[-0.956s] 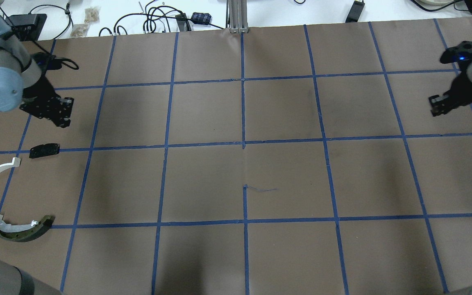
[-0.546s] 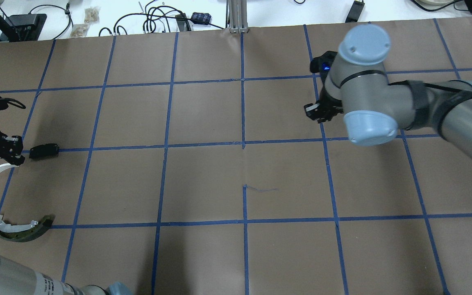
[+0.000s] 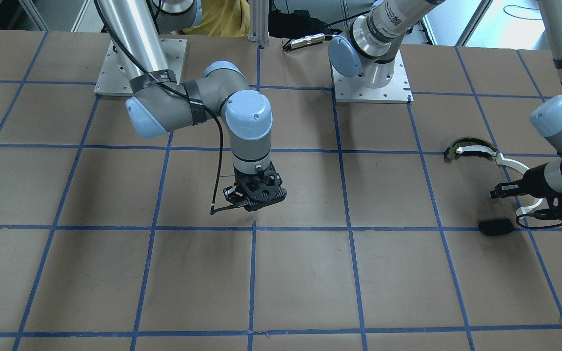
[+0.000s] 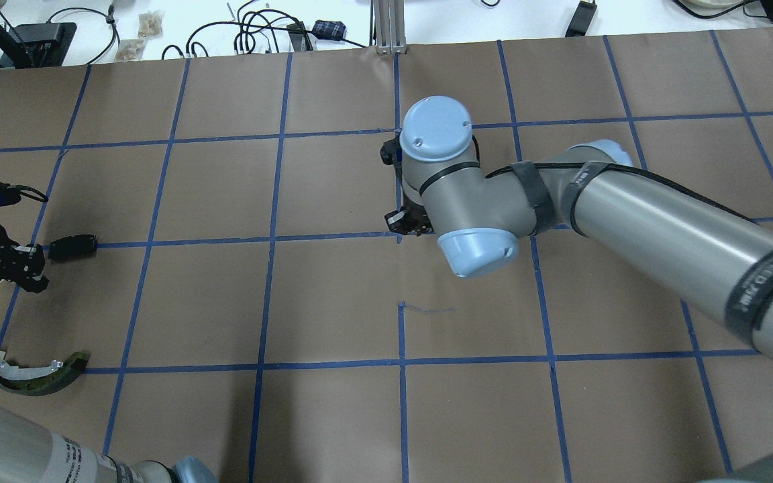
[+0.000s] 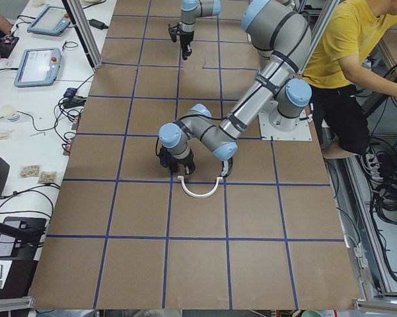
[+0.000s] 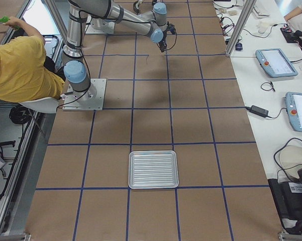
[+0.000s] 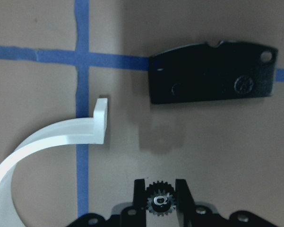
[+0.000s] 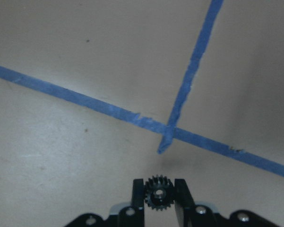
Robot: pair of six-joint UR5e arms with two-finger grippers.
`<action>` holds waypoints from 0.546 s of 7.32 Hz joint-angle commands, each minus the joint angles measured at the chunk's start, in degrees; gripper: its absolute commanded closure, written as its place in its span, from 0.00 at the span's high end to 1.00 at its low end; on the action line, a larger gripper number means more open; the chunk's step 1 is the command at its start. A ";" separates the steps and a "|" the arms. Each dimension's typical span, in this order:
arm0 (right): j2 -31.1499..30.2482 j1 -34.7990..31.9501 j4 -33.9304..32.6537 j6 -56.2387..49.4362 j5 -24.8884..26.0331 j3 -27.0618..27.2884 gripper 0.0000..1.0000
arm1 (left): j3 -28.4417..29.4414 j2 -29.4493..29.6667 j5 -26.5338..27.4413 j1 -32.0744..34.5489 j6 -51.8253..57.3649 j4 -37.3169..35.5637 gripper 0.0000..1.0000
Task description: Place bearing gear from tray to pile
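- The left gripper [image 7: 160, 188] is clamped on a small black toothed gear, the left gear [image 7: 160, 202]. It hangs low over the pile at the left end of the table [image 4: 333, 302]. The gear sits over bare paper, between the tip of the arc [image 7: 52, 137] and the plate [image 7: 212, 71].
- The right gripper [image 8: 159, 187] is closed on a matching right gear [image 8: 159, 194]. It is over the middle of the table by a tape [image 8: 189, 71] crossing, well apart from the pile.
- What worries me is that a gear is round. Let go from any height or on edge, it would likely bounce or roll off across the paper and away from the pile.
- The left fingers are close to the arc's tip, so a careless drop downward could knock the arc or the plate out of place.
- If the right arm heads for the same corner before the left one clears, the two could crowd each other.
- The tray [image 6: 154, 152], silver and ribbed, lies at the table's right end, far from both arms. From that side I see nothing in it.
- The pile is loose, not in a container. The white arc meets the olive piece [image 4: 44, 379] at its far end, and the plate lies just beside the arc's tip, apart from it.
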State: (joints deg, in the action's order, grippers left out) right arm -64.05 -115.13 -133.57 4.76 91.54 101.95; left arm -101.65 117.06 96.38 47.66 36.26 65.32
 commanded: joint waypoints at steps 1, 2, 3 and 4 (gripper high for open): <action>0.59 -1.77 0.76 1.83 -0.40 0.52 0.19 | -0.31 0.01 1.52 -0.03 -0.05 0.42 0.00; 1.21 -1.77 -0.02 1.66 -0.22 1.31 0.34 | -0.48 -0.43 1.70 -0.03 0.13 1.03 0.06; 1.21 -1.77 -0.64 1.14 -0.05 0.97 0.93 | -0.48 -0.69 1.79 -0.12 0.13 1.82 0.08; -0.01 0.14 -2.56 -0.78 0.74 -0.34 1.00 | -0.48 -0.96 2.92 -0.03 0.13 3.65 0.20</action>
State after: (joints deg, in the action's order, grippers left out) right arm -63.25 -116.39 -134.41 5.59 91.62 102.57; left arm -102.09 116.44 98.35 47.60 36.36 67.25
